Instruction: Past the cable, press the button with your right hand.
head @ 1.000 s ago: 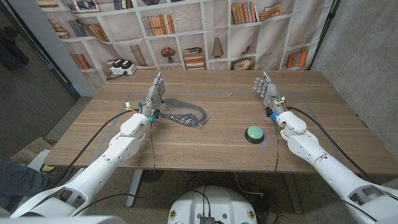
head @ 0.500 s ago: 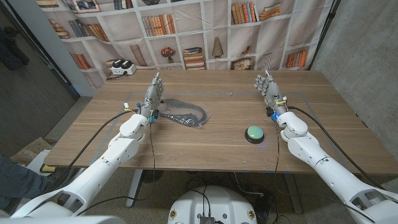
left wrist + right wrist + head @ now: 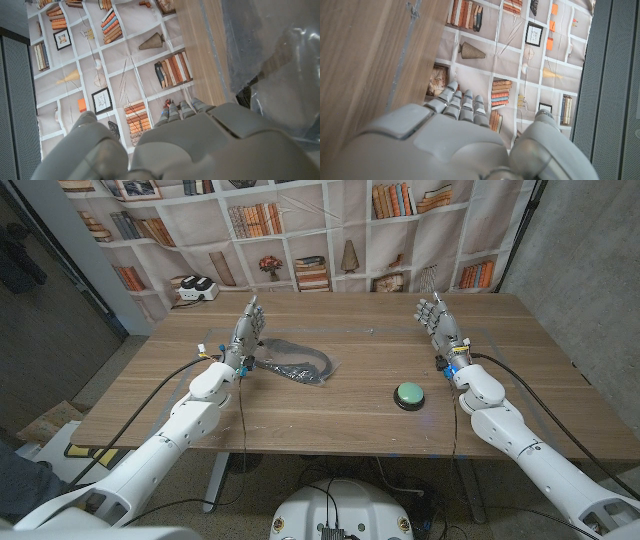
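In the head view the button [image 3: 409, 394], green on a dark base, sits on the wooden table [image 3: 350, 430] a little right of the centre of the frame, in its lower half. The right hand [image 3: 441, 323] stands up in the upper right part of the frame, palm upright, fingers straight and a little apart, and it holds nothing; it is well apart from the button, which lies below it and to its left. The cable [image 3: 300, 363], dark and coiled, lies inside a clear plastic bag [image 3: 322, 375] left of the centre of the frame, so the bag is the only container here and the cable is its only content that I can see. The left hand [image 3: 247, 330] stands just beside the left end of the bag, also upright with fingers extended, holding nothing. In the left wrist view the bag [image 3: 280, 70] shows crinkled and clear close to the left hand [image 3: 200, 145]. In the right wrist view the right hand [image 3: 445, 140] has straight fingers [image 3: 464, 106] that point to a bookshelf backdrop [image 3: 520, 50] beyond the table edge [image 3: 405, 65].
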Controlling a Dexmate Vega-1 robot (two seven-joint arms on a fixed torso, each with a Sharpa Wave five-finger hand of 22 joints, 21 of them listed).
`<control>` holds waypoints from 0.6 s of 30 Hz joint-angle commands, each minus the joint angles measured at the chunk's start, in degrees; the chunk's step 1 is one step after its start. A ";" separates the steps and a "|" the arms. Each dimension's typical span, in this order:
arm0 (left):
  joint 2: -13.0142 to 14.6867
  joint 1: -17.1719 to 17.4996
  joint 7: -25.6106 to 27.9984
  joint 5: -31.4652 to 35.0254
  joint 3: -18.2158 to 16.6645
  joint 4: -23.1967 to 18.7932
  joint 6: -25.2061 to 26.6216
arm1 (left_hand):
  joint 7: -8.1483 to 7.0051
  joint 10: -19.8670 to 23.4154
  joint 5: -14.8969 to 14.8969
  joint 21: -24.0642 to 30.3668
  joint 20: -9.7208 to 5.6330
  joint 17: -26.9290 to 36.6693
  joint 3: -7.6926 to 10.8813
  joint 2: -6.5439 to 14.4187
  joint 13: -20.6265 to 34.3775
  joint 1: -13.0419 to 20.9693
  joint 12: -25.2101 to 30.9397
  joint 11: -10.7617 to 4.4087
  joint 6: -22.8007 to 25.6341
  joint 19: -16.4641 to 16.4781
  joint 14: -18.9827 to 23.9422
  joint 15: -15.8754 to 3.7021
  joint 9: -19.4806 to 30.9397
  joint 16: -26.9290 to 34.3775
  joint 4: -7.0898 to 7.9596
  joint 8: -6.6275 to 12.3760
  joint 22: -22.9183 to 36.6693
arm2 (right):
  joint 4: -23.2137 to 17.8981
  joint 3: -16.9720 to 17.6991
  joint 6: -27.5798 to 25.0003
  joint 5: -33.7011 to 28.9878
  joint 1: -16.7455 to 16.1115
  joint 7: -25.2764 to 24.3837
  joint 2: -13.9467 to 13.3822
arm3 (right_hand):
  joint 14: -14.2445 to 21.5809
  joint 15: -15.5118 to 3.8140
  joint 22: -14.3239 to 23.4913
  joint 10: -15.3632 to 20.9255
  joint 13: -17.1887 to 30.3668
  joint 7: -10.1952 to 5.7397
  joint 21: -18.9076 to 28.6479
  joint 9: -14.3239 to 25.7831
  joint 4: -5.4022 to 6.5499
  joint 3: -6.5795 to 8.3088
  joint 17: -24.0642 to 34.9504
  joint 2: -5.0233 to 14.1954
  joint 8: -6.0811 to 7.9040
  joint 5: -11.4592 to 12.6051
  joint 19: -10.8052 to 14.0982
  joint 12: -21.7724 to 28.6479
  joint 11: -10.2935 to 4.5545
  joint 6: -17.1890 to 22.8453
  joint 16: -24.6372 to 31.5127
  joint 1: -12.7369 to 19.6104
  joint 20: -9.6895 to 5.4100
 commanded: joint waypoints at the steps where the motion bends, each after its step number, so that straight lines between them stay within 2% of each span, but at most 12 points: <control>1: 0.49 0.62 -0.90 -0.30 -0.25 -1.11 -0.44 | -0.25 0.17 0.50 -0.02 -3.71 0.21 0.07 0.28 0.18 0.45 0.19 -0.20 0.26 -0.12 0.07 -0.16 0.06 0.07 -0.51 0.28 0.14 | -3.60 1.25 1.97 -0.15 -3.57 0.76 -2.26 | 0.50 -0.04 0.07 0.86 0.23 -0.28 -0.23 0.23 -0.48 0.07 0.26 -0.03 0.24 0.13 0.68 0.53 0.03 0.71 0.31 0.76 -2.43; 7: 1.15 0.59 0.08 0.74 -0.11 -2.05 0.18 | -0.06 2.16 0.43 0.54 -4.23 0.20 -0.10 0.66 0.14 1.07 0.52 0.28 1.77 2.90 2.40 0.14 0.05 0.48 -0.75 0.39 0.15 | -5.19 1.74 2.67 -0.50 -5.00 1.00 -3.23 | 0.94 0.04 0.08 1.56 0.23 -0.46 -0.39 0.23 -0.47 -0.15 0.32 -0.19 0.36 0.07 1.00 0.69 -0.06 1.41 0.37 0.50 -2.39; 11: 1.68 0.41 0.53 1.53 0.07 -2.46 0.68 | 0.17 2.73 0.40 0.66 -3.94 0.21 -0.18 0.74 0.14 1.25 0.58 0.23 2.18 3.73 3.24 0.08 0.05 0.61 -0.82 0.38 0.17 | -6.68 2.17 2.67 -0.97 -6.14 0.69 -4.18 | 1.19 -0.02 0.08 1.98 0.23 -0.55 -0.45 0.24 -0.48 -0.29 0.34 -0.31 0.39 0.03 1.30 0.78 -0.31 1.72 0.38 0.36 -2.36; 15: 2.04 0.56 1.74 2.43 0.11 -3.23 1.12 | 0.51 5.24 0.27 1.20 -3.72 0.29 -0.57 0.83 0.14 1.60 1.02 0.17 4.52 6.61 6.33 0.05 0.06 1.19 -0.96 0.78 0.25 | -8.05 2.71 3.01 -1.39 -7.58 0.06 -4.80 | 1.49 -0.60 0.10 3.95 0.23 -1.99 -0.85 0.26 -0.69 -0.44 0.30 -0.33 0.96 0.03 1.79 1.28 -0.46 4.05 0.18 0.37 -2.61; 18: 2.16 0.67 1.60 2.44 0.13 -3.39 1.09 | 0.66 6.12 0.22 1.42 -3.78 0.30 -0.73 0.80 0.13 1.74 1.14 0.06 5.33 7.71 7.20 -0.11 0.06 1.28 -1.03 0.89 0.26 | -8.92 3.19 3.65 -2.03 -8.73 -0.68 -5.10 | 1.39 -1.02 0.11 3.74 0.22 -1.99 -1.02 0.26 -0.80 -0.46 0.28 -0.33 0.96 0.05 1.83 1.10 -0.80 4.36 0.05 0.44 -2.84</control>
